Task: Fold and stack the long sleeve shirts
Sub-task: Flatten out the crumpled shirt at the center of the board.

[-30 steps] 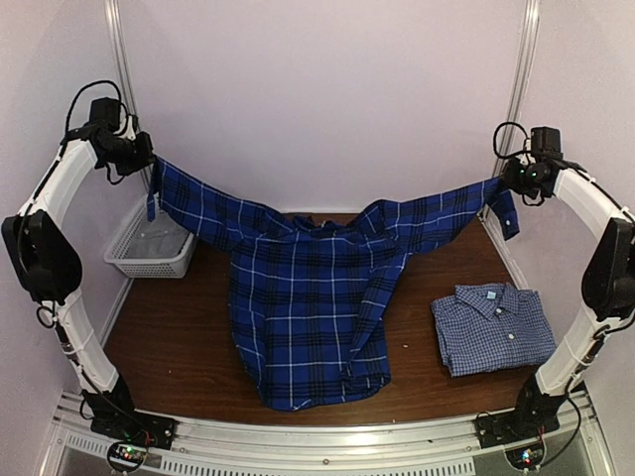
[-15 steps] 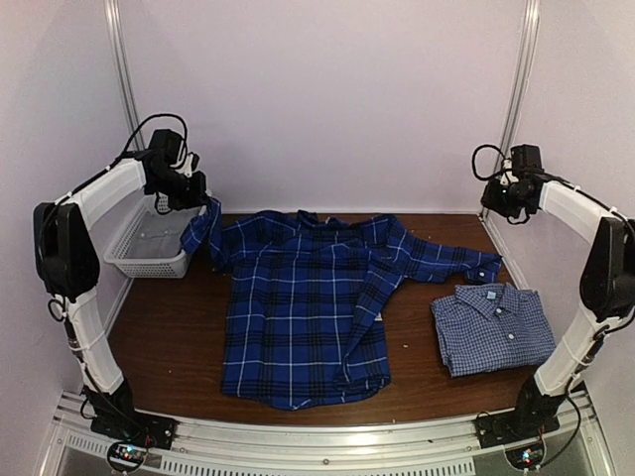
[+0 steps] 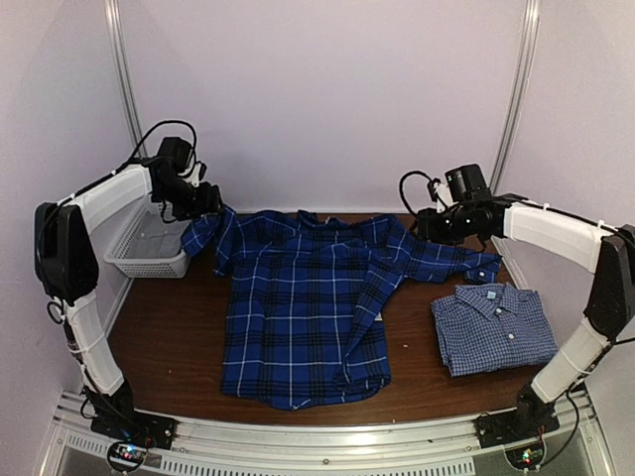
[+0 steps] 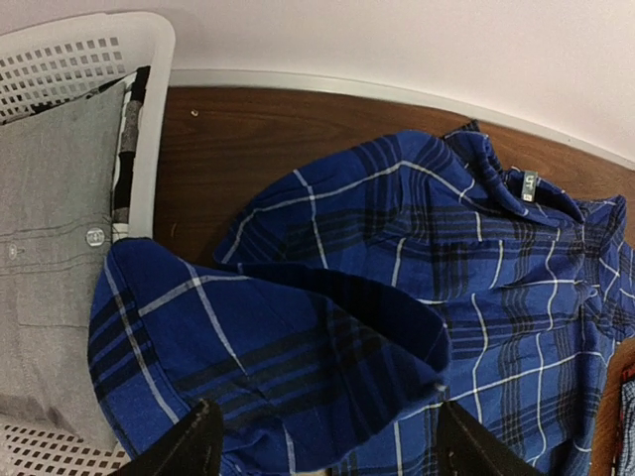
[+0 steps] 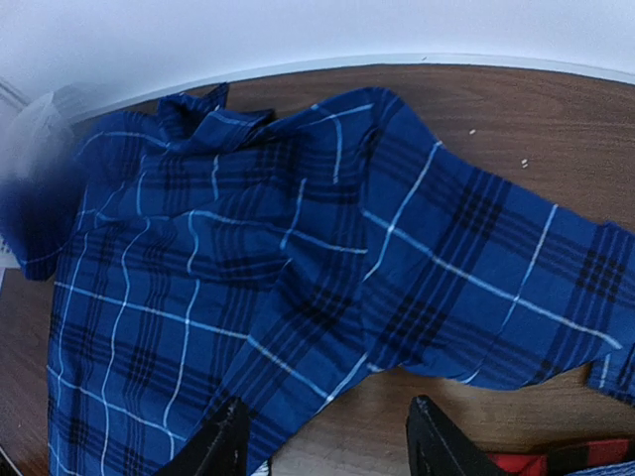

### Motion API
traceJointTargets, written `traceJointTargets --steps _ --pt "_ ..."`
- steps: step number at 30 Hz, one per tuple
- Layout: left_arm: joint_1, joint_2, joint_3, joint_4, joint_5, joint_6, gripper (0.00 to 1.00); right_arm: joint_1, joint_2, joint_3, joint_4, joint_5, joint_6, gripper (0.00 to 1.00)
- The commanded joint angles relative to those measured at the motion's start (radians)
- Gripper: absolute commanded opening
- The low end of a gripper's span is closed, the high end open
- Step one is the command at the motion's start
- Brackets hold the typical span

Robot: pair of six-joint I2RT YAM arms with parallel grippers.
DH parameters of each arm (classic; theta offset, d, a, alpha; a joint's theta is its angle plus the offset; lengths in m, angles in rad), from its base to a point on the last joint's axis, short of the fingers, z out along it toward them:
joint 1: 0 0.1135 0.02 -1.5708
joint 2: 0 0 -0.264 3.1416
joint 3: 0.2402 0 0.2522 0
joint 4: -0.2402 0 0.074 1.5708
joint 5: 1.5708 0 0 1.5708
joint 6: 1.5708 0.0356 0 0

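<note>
Left gripper (image 3: 214, 205) (image 4: 325, 424): fingers spread wide, clamped on nothing. It's over the far-left of the table (image 3: 169, 347), right above the left sleeve of the dark blue plaid shirt (image 3: 308, 307) (image 4: 476, 258). The sleeve end is doubled over in a loose fold under and between my fingers. Can't tell if the cloth touches them.

Right gripper (image 3: 421, 228) (image 5: 327, 407): also apart, nothing in it. It hangs over the plaid shirt's right shoulder and upper sleeve (image 5: 198, 278). From the wrist cam I can't tell if the tips touch the cloth.

Plaid shirt: spread mostly flat mid-table, collar toward the back wall, hem toward the arm bases. The front panel is creased along a diagonal. The right sleeve lies out to the right, its cuff just beyond the collar of the other shirt. The left sleeve is bunched against the side of the white mesh basket (image 3: 129, 260) (image 4: 149, 119).

Pale blue small-check shirt (image 3: 493, 327): already folded into a neat rectangle, collar up, near-right of the table, beside the plaid shirt's body with bare wood between them.

The basket sits at the far-left corner with a grey buttoned garment (image 4: 50, 248) inside.
</note>
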Motion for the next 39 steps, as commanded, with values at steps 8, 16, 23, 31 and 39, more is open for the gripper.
traceJointTargets --steps 8,16,23,31,39 --pt "-0.023 -0.177 -0.083 0.039 -0.132 0.024 0.78 0.29 -0.12 -0.189 0.046 0.054 0.097 0.59" --pt "-0.088 -0.324 -0.275 0.099 -0.047 -0.01 0.75 0.521 -0.097 -0.271 0.079 0.064 0.203 0.6" --pt "-0.265 -0.46 -0.554 0.205 0.022 -0.129 0.75 0.681 -0.064 -0.358 0.142 0.057 0.344 0.61" --pt "-0.463 -0.395 -0.718 0.381 0.083 -0.262 0.75 0.691 0.014 -0.381 0.228 0.049 0.402 0.62" --pt "-0.547 -0.309 -0.822 0.516 0.151 -0.341 0.74 0.688 0.1 -0.354 0.241 0.065 0.424 0.49"
